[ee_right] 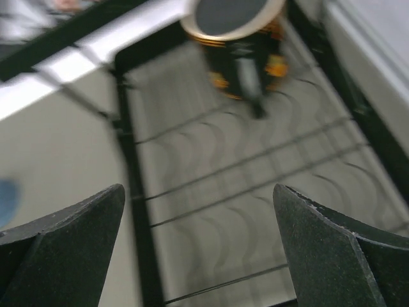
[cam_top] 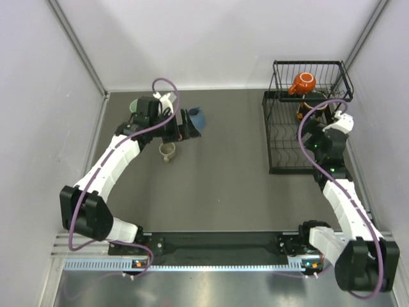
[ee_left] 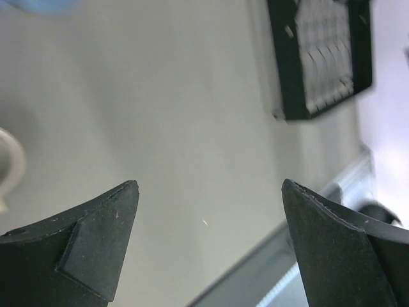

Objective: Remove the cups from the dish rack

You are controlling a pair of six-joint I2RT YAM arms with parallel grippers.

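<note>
The black wire dish rack [cam_top: 284, 137] stands at the far right. A small orange mug [cam_top: 302, 83] sits in its raised basket. A black floral mug [cam_top: 303, 110] stands on the lower tier, also in the right wrist view [ee_right: 246, 45]. My right gripper [cam_top: 314, 126] [ee_right: 199, 188] is open and empty above the lower tier, short of that mug. My left gripper [cam_top: 186, 125] [ee_left: 211, 185] is open and empty over the table next to the blue mug [cam_top: 197, 117]. A small beige mug [cam_top: 167, 151] stands just in front of it. A pale green tumbler [cam_top: 135, 105] shows behind the left arm. The lavender tumbler is out of view.
White walls close in the table on the left, back and right. The rack's right side lies close to the right wall. A metal rail [cam_top: 211, 262] with both arm bases runs along the near edge. The rack also shows in the left wrist view [ee_left: 323, 57].
</note>
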